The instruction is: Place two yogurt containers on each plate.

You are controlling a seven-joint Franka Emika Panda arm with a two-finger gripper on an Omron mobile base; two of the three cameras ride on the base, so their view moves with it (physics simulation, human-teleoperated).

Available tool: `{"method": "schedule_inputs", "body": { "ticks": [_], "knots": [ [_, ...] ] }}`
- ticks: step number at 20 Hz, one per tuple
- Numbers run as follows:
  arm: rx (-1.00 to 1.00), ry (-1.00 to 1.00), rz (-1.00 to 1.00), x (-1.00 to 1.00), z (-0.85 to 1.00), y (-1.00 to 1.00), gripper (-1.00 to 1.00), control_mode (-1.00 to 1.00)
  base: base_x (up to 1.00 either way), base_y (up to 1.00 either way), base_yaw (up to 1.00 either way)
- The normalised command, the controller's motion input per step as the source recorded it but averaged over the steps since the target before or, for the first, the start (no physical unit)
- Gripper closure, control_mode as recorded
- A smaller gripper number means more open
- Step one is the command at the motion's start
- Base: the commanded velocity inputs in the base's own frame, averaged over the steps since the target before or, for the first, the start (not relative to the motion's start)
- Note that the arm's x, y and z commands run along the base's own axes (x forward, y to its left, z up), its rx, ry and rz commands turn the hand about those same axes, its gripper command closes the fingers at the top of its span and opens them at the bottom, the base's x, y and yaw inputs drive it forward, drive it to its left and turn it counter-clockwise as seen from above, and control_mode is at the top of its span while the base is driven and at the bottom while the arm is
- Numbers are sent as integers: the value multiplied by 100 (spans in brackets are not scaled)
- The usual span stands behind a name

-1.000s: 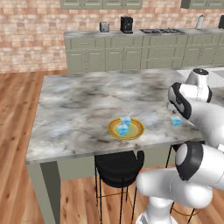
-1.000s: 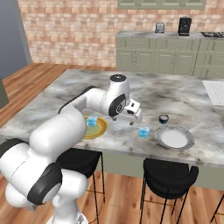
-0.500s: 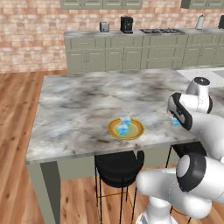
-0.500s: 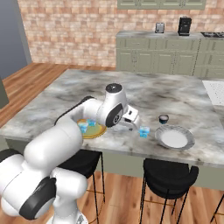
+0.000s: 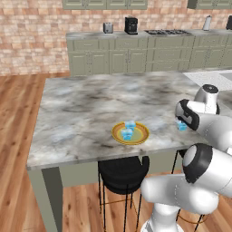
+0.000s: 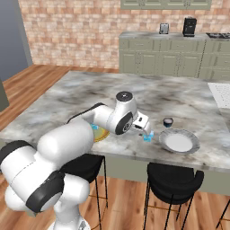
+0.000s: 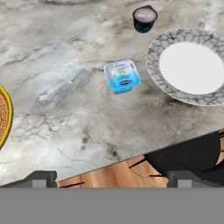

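Your left base view looks forward and down from behind the arm's left, the right base view from its right; both share the marble island [image 5: 90, 108]. Your hand view looks closely down on its near edge [image 7: 65, 131].

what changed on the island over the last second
The gripper, jaws open and empty, came down from above the bare counter toward the lone yogurt cup beside the grey plate. Nothing grasped or released. Both plates, the two cups on the yellow plate and the dark cup stayed put.
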Motion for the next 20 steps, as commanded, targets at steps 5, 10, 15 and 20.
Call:
{"method": "schedule_inputs", "body": {
  "ticks": [5,10,15,20],
  "knots": [
    [0,0,3,25,-22,-22,-100,-100,0,0,0],
    [-1,7,9,12,-15,-27,-100,-100,0,0,0],
    [0,0,11,10,0,-12,-100,-100,0,0,0],
    [-1,0,2,7,-3,4,-100,-100,0,0,0]
  ]
}}
